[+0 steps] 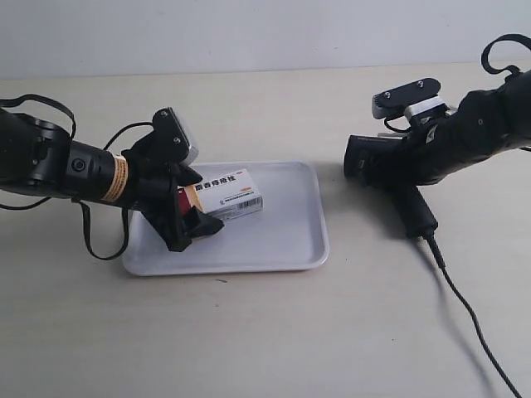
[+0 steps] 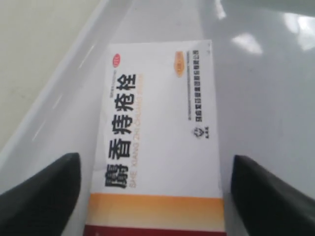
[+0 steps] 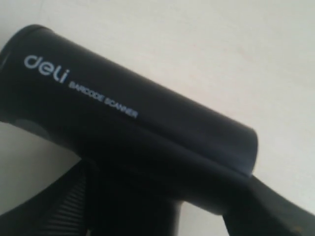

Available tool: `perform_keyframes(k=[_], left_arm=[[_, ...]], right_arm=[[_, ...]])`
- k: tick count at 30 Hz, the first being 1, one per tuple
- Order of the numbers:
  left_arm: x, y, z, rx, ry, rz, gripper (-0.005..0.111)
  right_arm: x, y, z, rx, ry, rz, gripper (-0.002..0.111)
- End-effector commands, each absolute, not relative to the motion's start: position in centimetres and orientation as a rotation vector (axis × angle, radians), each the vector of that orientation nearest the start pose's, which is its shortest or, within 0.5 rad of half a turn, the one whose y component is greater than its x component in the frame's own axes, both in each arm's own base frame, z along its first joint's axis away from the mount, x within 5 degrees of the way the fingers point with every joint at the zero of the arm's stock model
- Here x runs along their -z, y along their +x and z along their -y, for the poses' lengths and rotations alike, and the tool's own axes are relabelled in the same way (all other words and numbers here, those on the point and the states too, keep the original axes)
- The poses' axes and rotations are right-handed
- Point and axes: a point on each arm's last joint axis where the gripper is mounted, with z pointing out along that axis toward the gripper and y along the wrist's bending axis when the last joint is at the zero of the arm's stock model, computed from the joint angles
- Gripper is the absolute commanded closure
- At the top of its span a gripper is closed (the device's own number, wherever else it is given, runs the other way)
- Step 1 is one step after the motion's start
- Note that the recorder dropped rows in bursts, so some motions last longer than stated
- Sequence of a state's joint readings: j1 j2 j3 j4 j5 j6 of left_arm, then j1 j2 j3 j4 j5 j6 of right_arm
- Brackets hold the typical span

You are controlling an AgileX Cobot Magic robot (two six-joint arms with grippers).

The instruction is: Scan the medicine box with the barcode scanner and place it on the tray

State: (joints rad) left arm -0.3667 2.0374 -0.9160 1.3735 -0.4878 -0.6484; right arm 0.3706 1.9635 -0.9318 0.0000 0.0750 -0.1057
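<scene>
The white medicine box [image 1: 231, 196] with its red and tan end lies flat on the white tray [image 1: 282, 228]. My left gripper [image 1: 195, 203] straddles its banded end. In the left wrist view the box [image 2: 157, 123] sits between the two black fingers [image 2: 44, 191] with a gap on each side, so the left gripper [image 2: 155, 169] is open over the tray [image 2: 266, 98]. To the tray's right, my right gripper [image 1: 390, 162] is partly open around the black barcode scanner [image 1: 415, 211]. Its head [image 3: 138, 128] fills the right wrist view.
The scanner's black cable [image 1: 465, 307] trails from the handle's end across the beige table toward the near right corner. A loop of the left arm's cable [image 1: 95, 240] hangs just left of the tray.
</scene>
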Motion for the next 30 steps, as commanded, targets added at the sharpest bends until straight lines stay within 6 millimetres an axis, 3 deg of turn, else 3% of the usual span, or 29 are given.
perform_keyframes(k=[1, 4, 7, 13, 15, 18, 21, 24, 25, 30], left_arm=[[-9.0, 31.8, 16.8, 0.453, 1.355, -1.998, 0.001], [-9.8, 31.9, 16.7, 0.429, 1.356, -1.982, 0.002], [-11.5, 31.9, 16.5, 0.401, 1.341, -1.975, 0.002], [-17.8, 30.6, 16.1, 0.42, 1.275, -1.96, 0.002], [-20.2, 29.8, 15.9, 0.468, 1.192, -1.949, 0.004], [-23.2, 27.6, 15.6, 0.511, 1.2, -1.852, 0.018], [-25.7, 25.3, 14.8, 0.535, 1.136, -1.815, 0.048], [-26.6, 23.1, 14.0, 0.575, 1.062, -1.832, 0.09], [-26.7, 22.3, 13.6, 0.58, 1.052, -1.832, 0.107], [-26.2, 18.3, 11.8, 0.625, 0.882, -1.843, 0.105]], right_arm=[[-9.6, 32.7, -13.6, -0.114, -0.61, -2.549, 0.048], [-10.5, 32.8, -14.2, -0.122, -0.625, -2.534, 0.026], [-13.2, 32.7, -14.1, -0.123, -0.632, -2.536, 0.015], [-21.4, 30.3, -13.2, -0.144, -0.617, -2.464, 0.017], [-24.2, 28.7, -12.5, -0.158, -0.6, -2.404, 0.024], [-27.1, 26.0, -11.3, -0.177, -0.569, -2.291, 0.047], [-28.5, 22.9, -10.0, -0.227, -0.498, -2.15, 0.078], [-29.4, 19.6, -8.6, -0.288, -0.402, -1.992, 0.106], [-29.3, 18.6, -8.2, -0.309, -0.37, -1.958, 0.108], [-28.3, 14.5, -6.4, -0.355, -0.309, -1.88, 0.108]])
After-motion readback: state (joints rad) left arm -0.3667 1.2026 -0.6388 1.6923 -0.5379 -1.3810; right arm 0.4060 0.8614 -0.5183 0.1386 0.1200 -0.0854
